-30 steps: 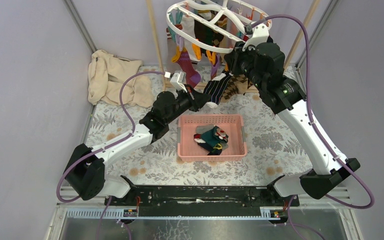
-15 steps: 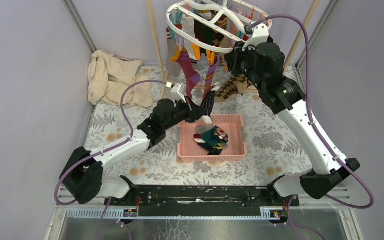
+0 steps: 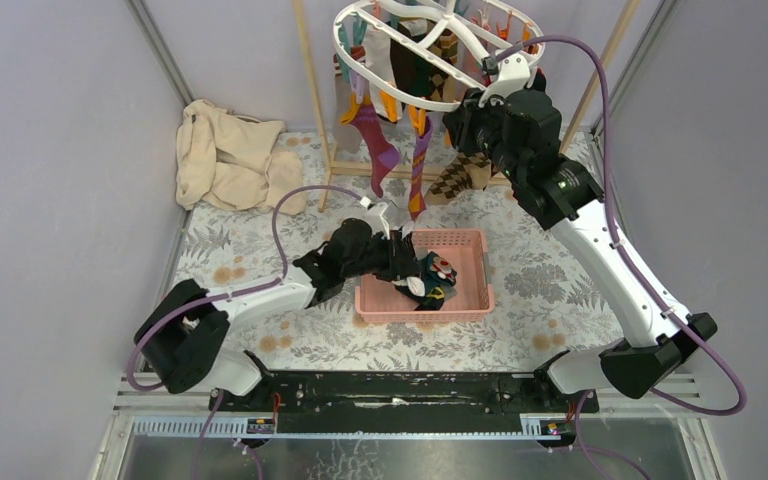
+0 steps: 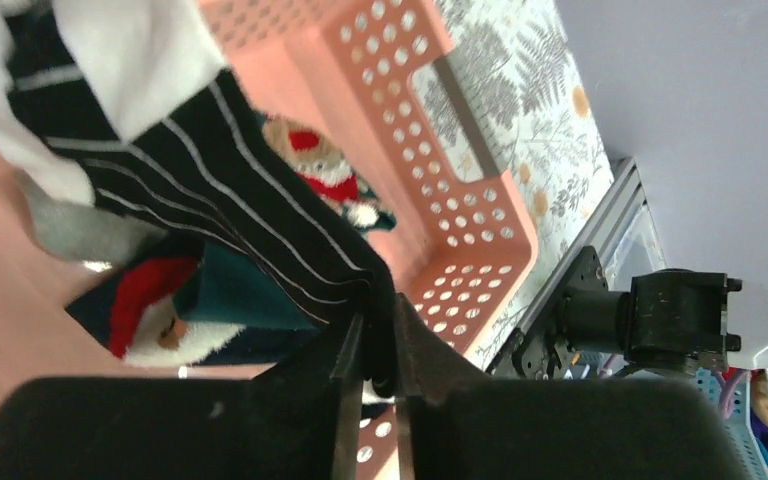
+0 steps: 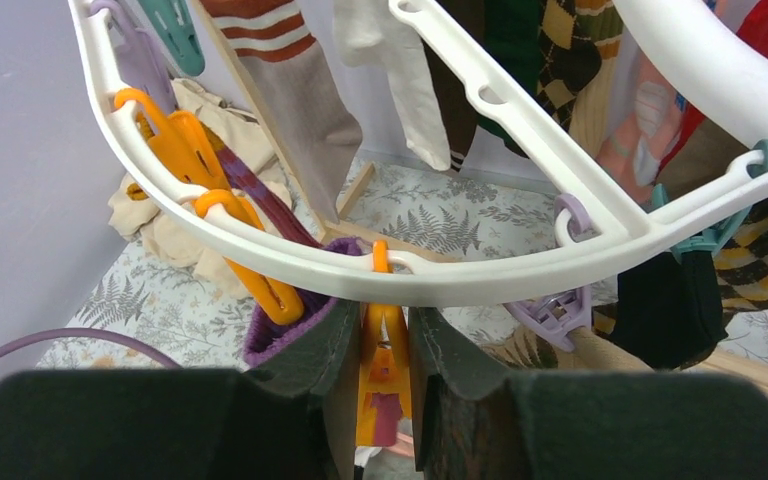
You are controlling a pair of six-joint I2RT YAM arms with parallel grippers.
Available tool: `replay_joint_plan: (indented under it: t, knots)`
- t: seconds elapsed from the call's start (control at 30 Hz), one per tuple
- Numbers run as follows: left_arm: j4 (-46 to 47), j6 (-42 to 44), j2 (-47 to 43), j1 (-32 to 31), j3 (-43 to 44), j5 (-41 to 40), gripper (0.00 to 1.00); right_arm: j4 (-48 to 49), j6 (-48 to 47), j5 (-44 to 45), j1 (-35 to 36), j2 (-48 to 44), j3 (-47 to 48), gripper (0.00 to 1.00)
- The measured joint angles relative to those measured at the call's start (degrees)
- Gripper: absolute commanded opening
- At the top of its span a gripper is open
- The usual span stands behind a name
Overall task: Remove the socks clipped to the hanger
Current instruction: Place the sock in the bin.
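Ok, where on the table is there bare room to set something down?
Free: the fern-print tablecloth between the pink basket and the right arm, and the strip between basket and base rail. Crowded: under the hanger with its hanging socks, and where the left arm crosses to the basket.

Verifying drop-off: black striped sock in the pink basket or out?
In, not released: black striped sock hangs inside the pink basket, end pinched by left gripper.
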Motion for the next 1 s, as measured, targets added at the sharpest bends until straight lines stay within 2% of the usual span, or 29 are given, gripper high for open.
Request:
replay_joint_plan:
  t: [0.03, 0.1, 0.17, 0.3, 0.33, 0.4, 0.67, 0.9, 0.93, 0.97, 1.0]
  knots:
    - [-0.48, -0.09, 0.79, -0.26, -0.02, 0.35, 0.31, 0.13, 0.02, -0.17, 0.00, 0.00, -0.11, 0.23]
    - [-1.66, -0.09, 2.29, -0.42, -0.02, 0.79, 0.39, 0.17, 0.09, -0.74, 0.00, 0.00, -0.26, 0.33]
    - [-2.89, 0.07, 3.48, -0.42, -0.02, 0.87, 0.48, 0.13, 0.22, -1.36, 0.00, 0.00, -0.33, 0.53]
    - [-5.05, 0.31, 4.13, -0.52, 0.00, 0.85, 0.60, 0.04, 0.48, -2.99, 0.07, 0.00, -0.39, 0.62]
    - [-5.35, 0.39, 4.13, -0.57, 0.02, 0.83, 0.66, -0.07, 0.48, -3.26, 0.07, 0.00, -0.48, 0.64]
    - [-6.25, 0.57, 4.09, -0.70, 0.13, 0.79, 0.70, -0.48, 0.55, -3.54, 0.07, -0.09, -0.72, 0.69]
    - [-9.70, 1.29, 2.27, -0.79, 0.55, -0.33, 0.73, -1.42, 1.11, -2.14, 0.09, -6.69, -6.93, 0.79]
    - [-11.45, 1.75, 1.44, -0.79, 1.14, -1.60, 0.74, -2.19, 1.16, 6.84, 0.11, -15.58, -11.04, 0.78]
    - [-11.76, 1.77, 1.29, -0.79, 1.14, -1.79, 0.84, -2.32, 1.16, 8.68, 0.11, -16.20, -11.04, 0.78]
    - [-11.89, 1.77, 1.16, -0.79, 1.14, -1.84, 0.89, -2.58, 1.14, 10.69, -0.02, -16.74, -11.02, 0.77]
    - [-12.17, 1.90, 0.92, -0.79, 1.14, -2.01, 0.90, -2.97, 1.14, 12.63, -0.44, -17.07, -10.95, 0.77]
